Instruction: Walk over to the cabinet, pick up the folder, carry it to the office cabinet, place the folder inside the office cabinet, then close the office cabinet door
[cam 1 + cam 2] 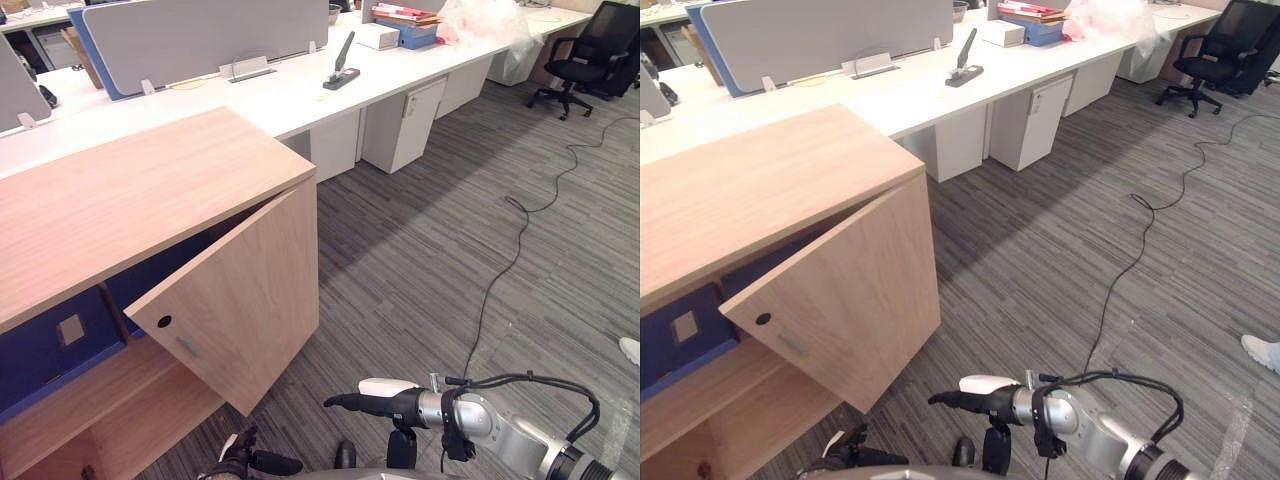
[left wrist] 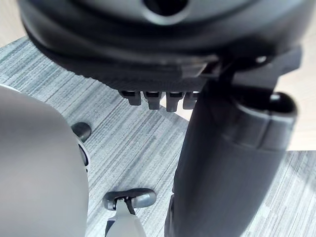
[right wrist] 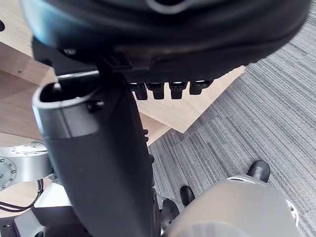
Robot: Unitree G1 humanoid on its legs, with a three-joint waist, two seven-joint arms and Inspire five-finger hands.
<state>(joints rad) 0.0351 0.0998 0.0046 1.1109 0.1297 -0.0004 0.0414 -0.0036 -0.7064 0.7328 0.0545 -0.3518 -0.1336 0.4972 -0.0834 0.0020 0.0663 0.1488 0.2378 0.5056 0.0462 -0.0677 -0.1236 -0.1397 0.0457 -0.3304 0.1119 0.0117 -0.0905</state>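
The wooden office cabinet stands at my left with its door swung half open towards me. Inside, on the upper shelf, lies a blue folder with a small label window; more blue shows behind the door's top edge. My right hand hovers low over the carpet in front of the door, a little to its right, with its fingers relaxed and nothing in them. My left hand shows at the bottom edge below the door, also empty and open.
A long white desk with grey dividers runs behind the cabinet, with a white drawer unit under it. A black office chair stands far right. A person's white shoe is at the right edge. Grey carpet stretches to the right.
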